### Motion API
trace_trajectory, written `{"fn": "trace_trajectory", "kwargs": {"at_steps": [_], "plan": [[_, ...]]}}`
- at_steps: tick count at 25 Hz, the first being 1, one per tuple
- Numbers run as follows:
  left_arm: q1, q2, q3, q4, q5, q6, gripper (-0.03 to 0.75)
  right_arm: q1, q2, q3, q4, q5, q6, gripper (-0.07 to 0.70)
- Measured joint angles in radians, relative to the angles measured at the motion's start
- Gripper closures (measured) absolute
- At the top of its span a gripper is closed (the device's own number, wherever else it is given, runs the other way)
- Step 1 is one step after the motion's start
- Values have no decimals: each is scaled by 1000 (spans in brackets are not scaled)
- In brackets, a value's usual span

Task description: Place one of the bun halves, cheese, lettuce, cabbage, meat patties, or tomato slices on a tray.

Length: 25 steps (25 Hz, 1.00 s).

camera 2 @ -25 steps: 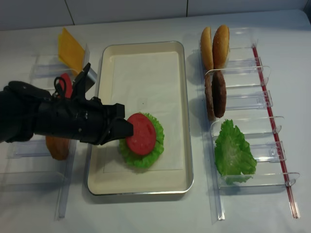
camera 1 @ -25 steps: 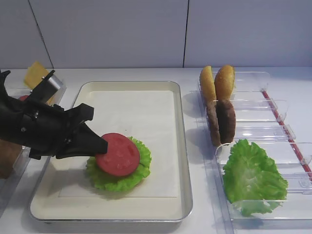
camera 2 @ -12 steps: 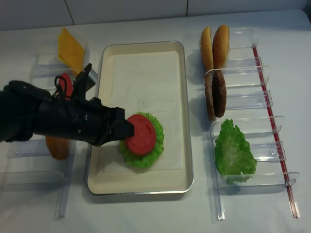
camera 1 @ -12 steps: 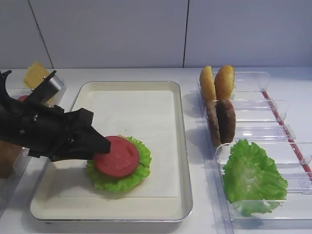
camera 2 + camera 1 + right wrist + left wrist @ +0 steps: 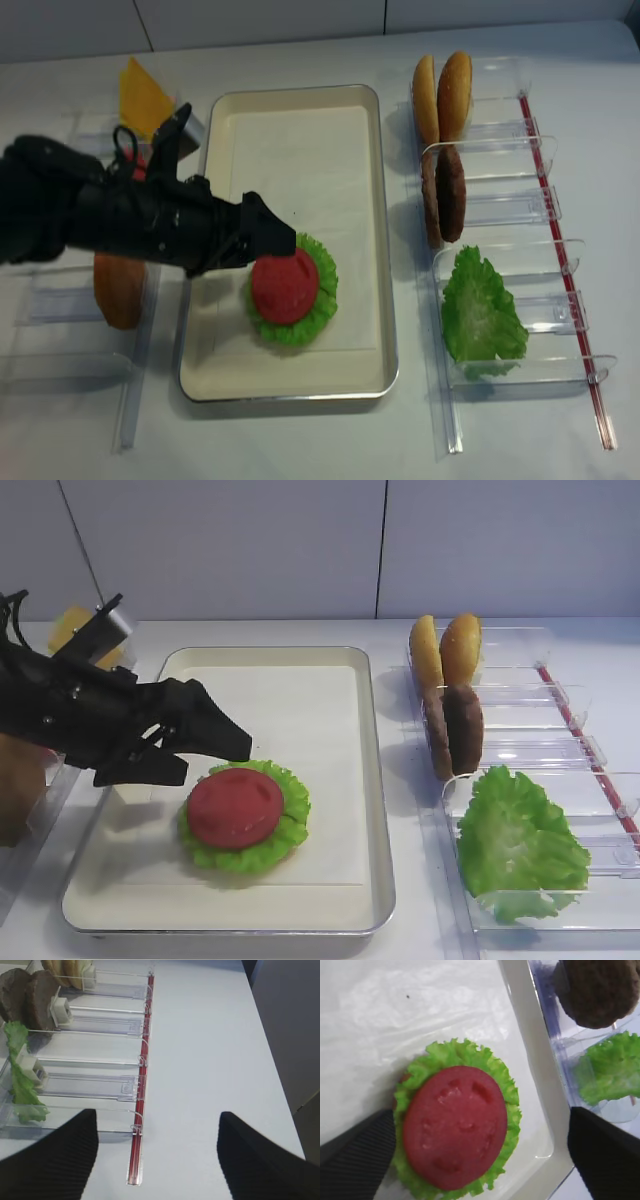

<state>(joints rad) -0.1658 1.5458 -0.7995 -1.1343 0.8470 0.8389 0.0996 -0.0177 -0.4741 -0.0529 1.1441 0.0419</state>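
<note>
A red tomato slice (image 5: 235, 807) (image 5: 454, 1125) lies flat on a green lettuce leaf (image 5: 287, 832) (image 5: 445, 1055) near the front of the silver tray (image 5: 290, 705) (image 5: 300, 150). My left gripper (image 5: 205, 762) (image 5: 480, 1125) (image 5: 255, 255) hovers open just above the slice. Its fingers (image 5: 357, 1155) stand wide on either side and touch nothing. In the right wrist view my right gripper (image 5: 157, 1120) is open over bare table beside the right bins, with nothing between its fingers.
Clear bins on the right hold two bun halves (image 5: 445, 650) (image 5: 445, 95), two meat patties (image 5: 455, 730) (image 5: 445, 195) and a lettuce leaf (image 5: 520, 845) (image 5: 480, 315). The left bins hold yellow cheese (image 5: 145, 100) and a bun half (image 5: 120, 290).
My left gripper has opened and let go of the tomato slice, which now rests flat on the lettuce. The gripper has risen slightly above it.
</note>
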Motion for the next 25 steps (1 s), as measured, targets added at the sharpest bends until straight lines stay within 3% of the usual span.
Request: {"fn": "trace_trajectory", "kwargs": {"at_steps": [3,6,11,14,18,25], "plan": [[0,0,-64,146,18,-106,50,0,0,0,0,0,0,119],[0,0,-151,385,39,-267,49,0,0,0,0,0,-2,119],[0,0,-306,803,122,-527,49,0,0,0,0,-2,-2,119],[0,0,-387,975,161,-634,50,0,0,0,0,-2,-2,119],[0,0,-471,1134,202,-738,50,0,0,0,0,-2,-2,119],[0,-19,-499,1198,245,-764,50,0,0,0,0,-2,-2,119]]}}
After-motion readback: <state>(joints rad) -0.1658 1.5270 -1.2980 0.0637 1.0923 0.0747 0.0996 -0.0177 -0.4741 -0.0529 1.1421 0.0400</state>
